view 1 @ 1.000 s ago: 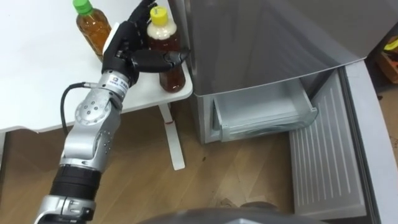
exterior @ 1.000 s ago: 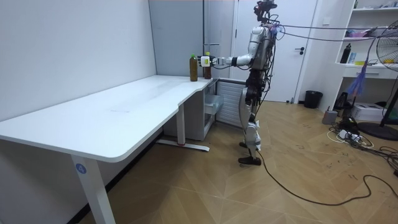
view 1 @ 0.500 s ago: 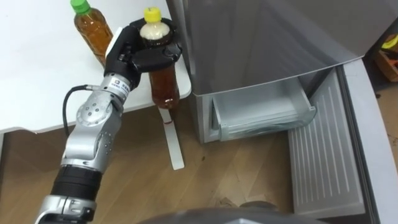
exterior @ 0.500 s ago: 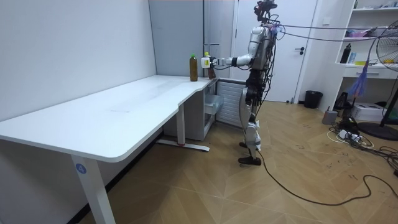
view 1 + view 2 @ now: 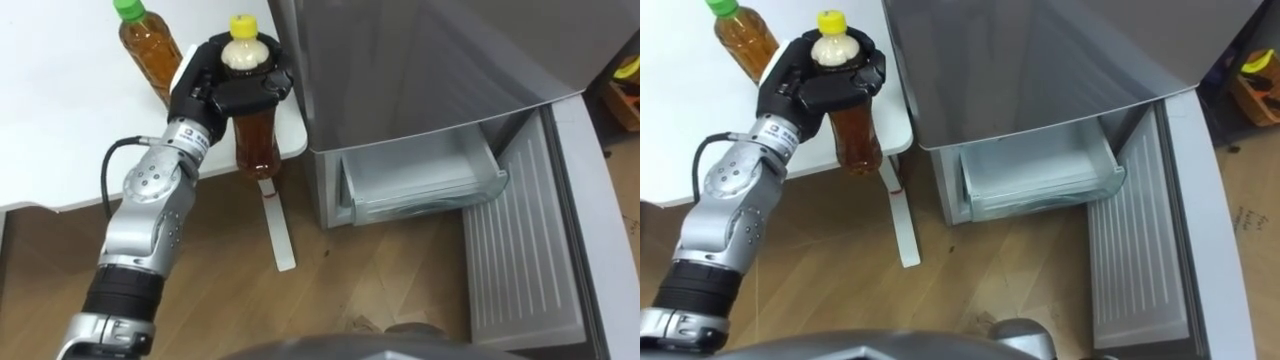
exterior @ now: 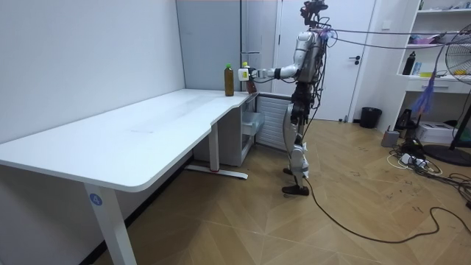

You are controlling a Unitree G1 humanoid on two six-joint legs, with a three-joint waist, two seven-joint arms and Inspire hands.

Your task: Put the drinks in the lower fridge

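My left hand [image 5: 215, 85] is shut on the neck of a yellow-capped bottle of brown drink [image 5: 255, 140]. It holds the bottle tilted, above the table's right edge, with its lower part hanging over the floor. In the right eye view the left hand [image 5: 810, 80] grips the same bottle [image 5: 855, 135]. A green-capped bottle [image 5: 145, 45] of brown drink stands on the white table [image 5: 60, 120] just left of the hand. The grey fridge's lower drawer [image 5: 420, 180] is pulled out and holds nothing. In the room view I stand at the table's far end beside the fridge, left arm stretched towards the bottles [image 6: 244, 73].
The fridge's lower door [image 5: 520, 260] stands swung open to the right of the drawer. The table's white leg [image 5: 278, 225] rises from the wooden floor between table and fridge. The fridge's grey upper body [image 5: 420, 60] overhangs the drawer.
My left hand has closed round the yellow-capped bottle's neck and tilted it at the table corner. The bottle is now a little lower left of where it stood.
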